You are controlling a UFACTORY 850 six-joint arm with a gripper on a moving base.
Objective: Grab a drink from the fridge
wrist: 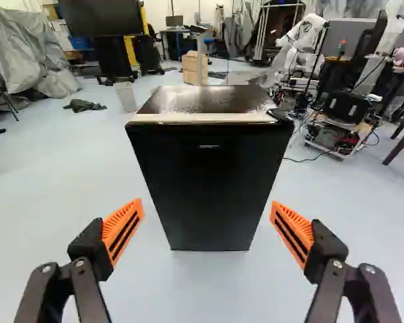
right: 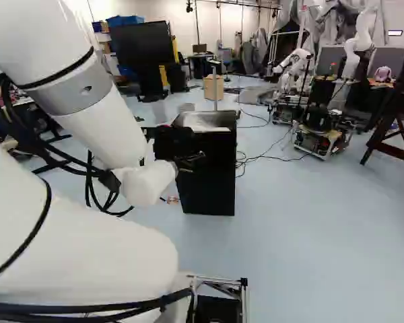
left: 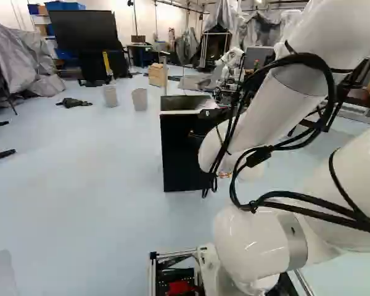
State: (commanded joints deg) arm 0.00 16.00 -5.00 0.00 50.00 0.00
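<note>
Left base view: the black mini fridge (left: 180,154) stands shut on the floor (left: 80,185) ahead of the arm (left: 296,86); the drink is not visible, presumably inside. Right base view: the wrist (right: 145,183) overlaps the fridge, obscuring clearance. Wrist view: the end effector (wrist: 207,204), spread wide and empty, faces the door (wrist: 209,168); best approach slowly, prying opposite the apparent hinge cap (wrist: 281,115), then follow the door's arc.

The fridge (wrist: 209,182) stands on the floor (left: 80,185) ahead of the arm (left: 253,243), a box (left: 155,76) behind it.
</note>
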